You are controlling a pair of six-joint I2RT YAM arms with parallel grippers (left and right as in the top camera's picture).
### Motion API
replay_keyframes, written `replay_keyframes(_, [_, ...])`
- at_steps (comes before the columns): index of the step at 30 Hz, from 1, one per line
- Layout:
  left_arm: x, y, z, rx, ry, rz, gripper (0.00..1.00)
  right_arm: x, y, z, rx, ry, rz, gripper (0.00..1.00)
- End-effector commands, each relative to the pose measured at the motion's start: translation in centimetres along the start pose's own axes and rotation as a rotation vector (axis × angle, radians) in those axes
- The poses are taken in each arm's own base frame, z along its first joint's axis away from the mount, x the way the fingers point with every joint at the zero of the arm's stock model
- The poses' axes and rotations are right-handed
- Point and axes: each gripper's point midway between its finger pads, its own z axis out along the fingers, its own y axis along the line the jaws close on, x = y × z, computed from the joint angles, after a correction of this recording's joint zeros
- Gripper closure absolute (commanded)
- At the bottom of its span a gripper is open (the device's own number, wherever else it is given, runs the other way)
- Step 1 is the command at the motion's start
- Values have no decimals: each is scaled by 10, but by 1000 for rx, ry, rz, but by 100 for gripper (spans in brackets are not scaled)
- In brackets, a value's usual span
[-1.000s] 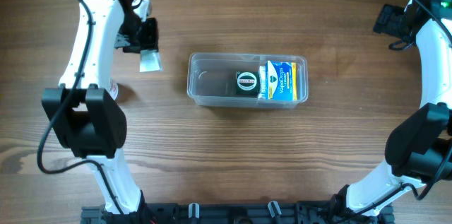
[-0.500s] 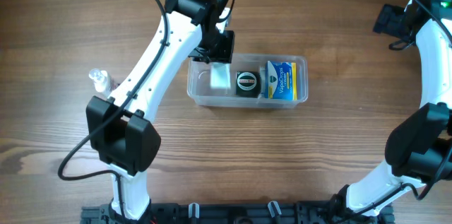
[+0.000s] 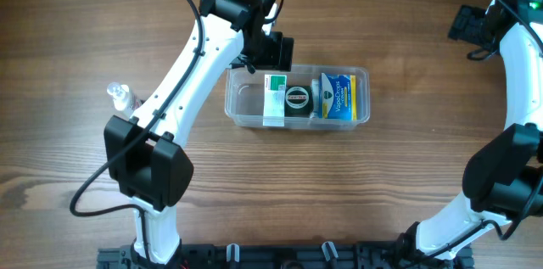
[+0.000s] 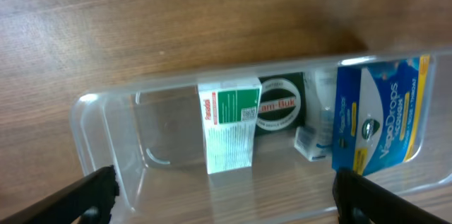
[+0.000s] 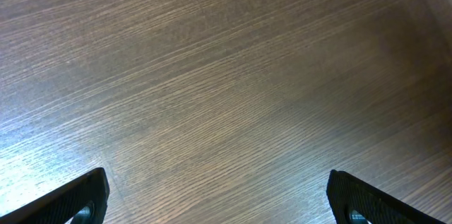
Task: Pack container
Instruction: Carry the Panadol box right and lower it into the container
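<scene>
Green box (image 3: 274, 99) in the container (image 3: 244, 101)
Left pincer (image 4: 226, 194) hangs over it, spread wide. Right pincer (image 5: 219, 197) is spread too.

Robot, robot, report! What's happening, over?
Left tool open above container. Right tool open over table. Green-white box inside. Small bottle outside, nothing blocking.

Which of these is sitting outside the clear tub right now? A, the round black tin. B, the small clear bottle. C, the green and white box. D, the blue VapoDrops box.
B: the small clear bottle sits on the table off to the left of the container, while the blue box, the round tin and the green and white box are all inside it.
</scene>
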Motion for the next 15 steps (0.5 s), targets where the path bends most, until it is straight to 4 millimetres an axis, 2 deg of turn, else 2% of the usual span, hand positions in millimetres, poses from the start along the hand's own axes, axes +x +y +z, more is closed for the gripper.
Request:
replay_keyframes(1, [-31,35,-32,-43,-110,-72,0,2,0,5,0,11,14,0])
replay_keyframes(2, [-35,55,-48,-74,-136,-104,0,2,0,5,0,11,14,0])
replay_keyframes(4, [-31,93,-71,-159,-149,-126,0,2,0,5,0,11,14,0])
replay_keyframes(6, [-8,146,-94,-298,-96,-153,0,2,0,5,0,11,14,0])
replay_keyframes(8, [23,188,-104,-385,17,-222,0,2,0,5,0,11,14,0])
replay_keyframes(12, [44,243,-112,-403,72,-380,0,2,0,5,0,11,14,0])
replay_keyframes(15, [54,271,-115,-398,100,-376,0,2,0,5,0,11,15,0])
